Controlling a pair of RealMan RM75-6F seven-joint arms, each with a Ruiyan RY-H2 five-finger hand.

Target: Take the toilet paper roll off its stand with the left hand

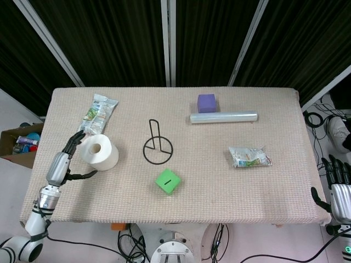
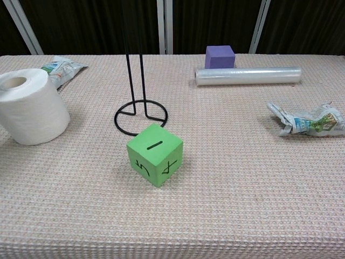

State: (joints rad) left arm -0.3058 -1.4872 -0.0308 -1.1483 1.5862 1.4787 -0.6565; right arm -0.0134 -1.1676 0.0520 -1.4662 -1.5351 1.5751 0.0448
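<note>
The white toilet paper roll (image 1: 99,152) (image 2: 30,107) stands upright on the table, left of the black wire stand (image 1: 157,143) (image 2: 138,102), which is bare. My left hand (image 1: 64,161) is just left of the roll with its fingers spread and off the paper; the chest view does not show it. My right hand (image 1: 339,186) hangs past the table's right front corner, fingers apart and holding nothing.
A green cube (image 1: 168,181) (image 2: 154,154) lies in front of the stand. A snack packet (image 1: 97,113) is behind the roll. A purple block (image 1: 206,102), a clear film roll (image 1: 223,117) and a crumpled packet (image 1: 249,156) sit to the right.
</note>
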